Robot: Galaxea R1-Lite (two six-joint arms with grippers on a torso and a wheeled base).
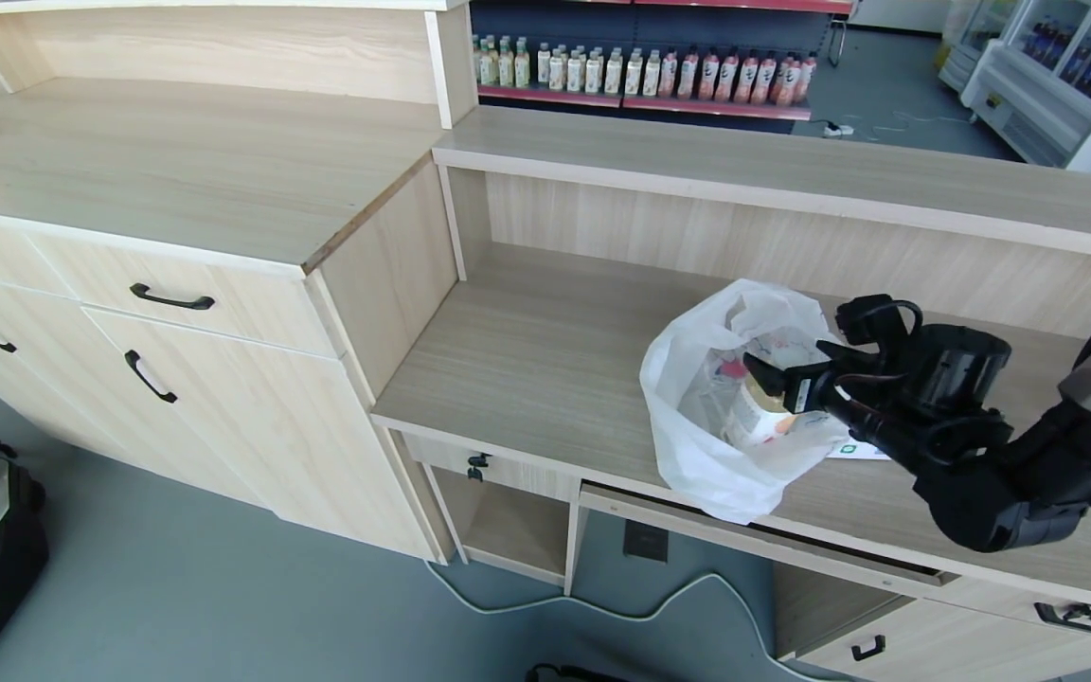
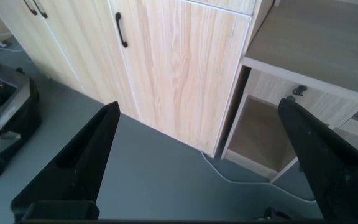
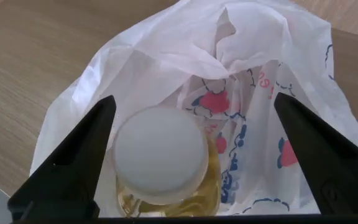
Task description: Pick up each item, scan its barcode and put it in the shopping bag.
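Looking down past my right gripper [image 3: 194, 99], I see the white cap of the bottle [image 3: 160, 155] facing straight back at me. The bottle stands upright inside the shopping bag [image 3: 185, 43], so its long axis runs up toward my wrist. My two fingers are spread wide on either side of it and clamp nothing. The cap sits off-centre in the gap, close against one finger and well apart from the other. Whether that near finger actually touches the cap's edge I cannot tell from this angle.

In the head view the right gripper [image 1: 787, 379] is at the mouth of the shopping bag [image 1: 697, 455], which sits on the counter [image 1: 527, 360] near its front edge, with the bottle [image 1: 754, 417] just below my fingertips.

I judge this item delivered. The way out is back along the bottle's own axis, up and away from the opening, so that neither finger drags the loose plastic or tips the bottle.

My left gripper [image 2: 197, 106] is also spread open and holds nothing. It is held well above the floor, facing the cabinet [image 2: 185, 62], far from the bag, so the right arm is the nearer one.
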